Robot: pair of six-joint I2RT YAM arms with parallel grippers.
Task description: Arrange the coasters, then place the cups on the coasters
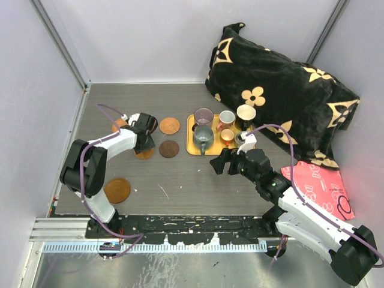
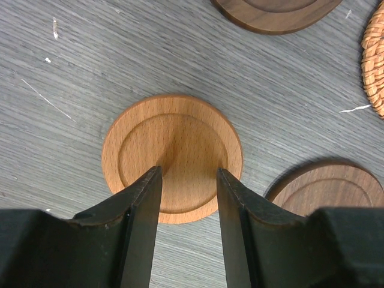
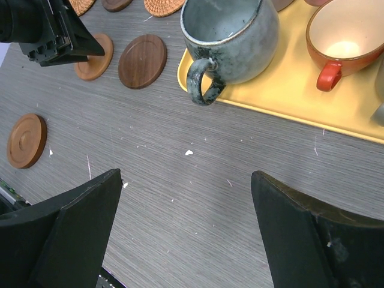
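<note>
On the yellow tray (image 3: 282, 87) stand the empty cups (image 3: 231, 42).

We're looking at a grey wood-grain table (image 1: 180, 180) here. We're seeing a pale coaster (image 2: 172, 156) in honey-coloured wood, a dark coaster (image 2: 333, 189) in deep brown and a woven coaster (image 2: 375, 60) in tan. We're also spotting a yellow tray (image 3: 288, 96), a speckled grey-green mug (image 3: 231, 36) and an orange cup (image 3: 345, 36) that's cream inside. The cushion (image 1: 282, 90) is showing gold flowers on black.
</note>
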